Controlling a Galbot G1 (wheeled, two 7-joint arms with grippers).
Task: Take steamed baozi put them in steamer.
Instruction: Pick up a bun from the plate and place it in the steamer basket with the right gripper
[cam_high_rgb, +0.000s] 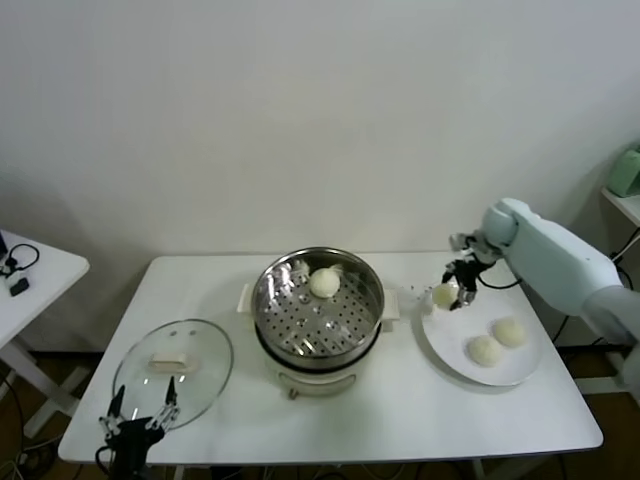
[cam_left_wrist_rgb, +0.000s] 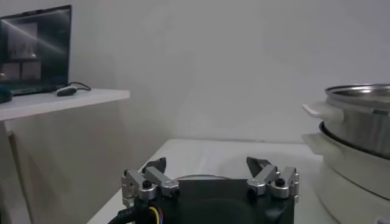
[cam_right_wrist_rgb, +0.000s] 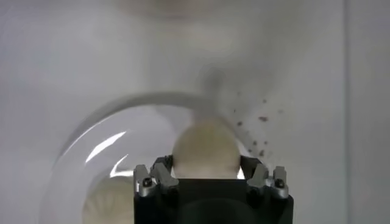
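The steel steamer (cam_high_rgb: 318, 312) stands mid-table on its white base, with one cream baozi (cam_high_rgb: 323, 283) on its perforated tray. My right gripper (cam_high_rgb: 449, 292) is shut on a second baozi (cam_high_rgb: 444, 295), held just above the far left rim of the white plate (cam_high_rgb: 450, 345). In the right wrist view that baozi (cam_right_wrist_rgb: 205, 149) sits between the fingers. Two more baozi (cam_high_rgb: 484, 350) (cam_high_rgb: 509, 332) lie on the plate. My left gripper (cam_high_rgb: 140, 412) is open and empty, parked at the front left table edge; its wrist view shows it (cam_left_wrist_rgb: 208, 172) beside the steamer (cam_left_wrist_rgb: 359, 131).
A round glass lid (cam_high_rgb: 172, 372) lies flat on the table left of the steamer, just beyond my left gripper. A small white side table (cam_high_rgb: 25, 285) stands at the far left. Dark specks (cam_right_wrist_rgb: 259, 119) dot the table near the plate.
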